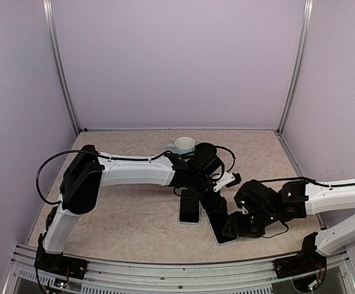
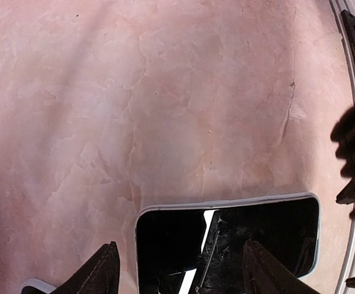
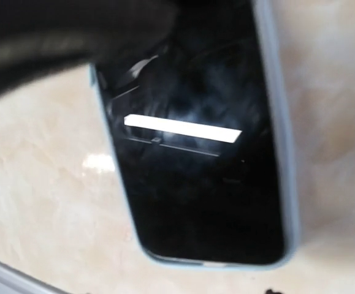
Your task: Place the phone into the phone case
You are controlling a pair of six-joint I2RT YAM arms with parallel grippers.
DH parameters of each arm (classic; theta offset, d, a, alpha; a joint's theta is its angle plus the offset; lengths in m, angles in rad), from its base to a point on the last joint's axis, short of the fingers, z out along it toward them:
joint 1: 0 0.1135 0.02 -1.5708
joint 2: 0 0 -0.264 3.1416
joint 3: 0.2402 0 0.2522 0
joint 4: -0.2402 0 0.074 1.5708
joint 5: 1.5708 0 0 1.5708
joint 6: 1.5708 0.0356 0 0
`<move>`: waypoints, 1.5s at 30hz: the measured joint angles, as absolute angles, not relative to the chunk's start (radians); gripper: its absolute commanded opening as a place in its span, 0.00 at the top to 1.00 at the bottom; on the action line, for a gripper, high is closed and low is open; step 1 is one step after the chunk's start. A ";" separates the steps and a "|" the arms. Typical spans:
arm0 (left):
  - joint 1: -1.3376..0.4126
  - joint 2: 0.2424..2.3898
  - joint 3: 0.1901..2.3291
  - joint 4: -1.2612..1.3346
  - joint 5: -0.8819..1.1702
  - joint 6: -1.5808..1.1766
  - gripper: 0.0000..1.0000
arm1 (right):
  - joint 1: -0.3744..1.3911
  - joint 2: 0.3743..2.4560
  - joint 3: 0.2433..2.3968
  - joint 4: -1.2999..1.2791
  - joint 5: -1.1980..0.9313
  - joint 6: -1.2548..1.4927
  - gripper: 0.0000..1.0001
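A black-screened phone (image 3: 195, 153) lies flat inside a light-blue phone case (image 3: 275, 122), the rim showing all round it. In the top view this is the tilted slab (image 1: 224, 231) under my right gripper (image 1: 230, 228), whose fingers do not show in the wrist view. A second glossy black slab with a pale rim (image 1: 189, 210) lies just to its left. My left gripper (image 1: 192, 190) hovers over the tilted slab's far end. Both dark fingertips (image 2: 103, 269) of the left gripper (image 2: 180, 243) stand apart, open, above the tilted slab. One tip is outside its edge and one is over the screen.
A white mug (image 1: 184, 145) stands behind the left gripper near the back wall. The two arms nearly meet at mid-table, and a blurred dark part (image 3: 73, 37) crosses the top of the right wrist view. A metal rail (image 1: 165, 269) runs along the near edge.
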State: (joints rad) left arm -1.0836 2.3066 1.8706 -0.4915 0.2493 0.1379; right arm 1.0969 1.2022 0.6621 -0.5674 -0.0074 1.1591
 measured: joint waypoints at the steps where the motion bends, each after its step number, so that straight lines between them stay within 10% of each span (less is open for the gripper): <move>1: -1.082 2.304 1.874 -0.494 0.251 0.140 0.32 | 1.086 1.197 0.673 -0.585 -0.008 1.148 0.38; 28: -1.116 2.123 1.559 -0.476 0.356 0.164 0.66 | 0.739 1.373 0.562 -0.248 -0.269 0.789 0.83; 40: -1.052 2.172 1.559 -0.431 0.352 0.166 0.64 | 0.865 1.337 0.552 -0.254 -0.194 0.919 0.81; 45: -1.036 2.172 1.559 -0.431 0.360 0.175 0.64 | 0.929 1.304 0.543 -0.294 -0.216 0.985 0.55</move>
State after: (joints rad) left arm -1.0355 2.1723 1.5593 -0.4313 0.3595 0.1745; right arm 0.9295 1.3045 0.5434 -0.2935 -0.2165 0.9852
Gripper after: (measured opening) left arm 0.358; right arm 0.335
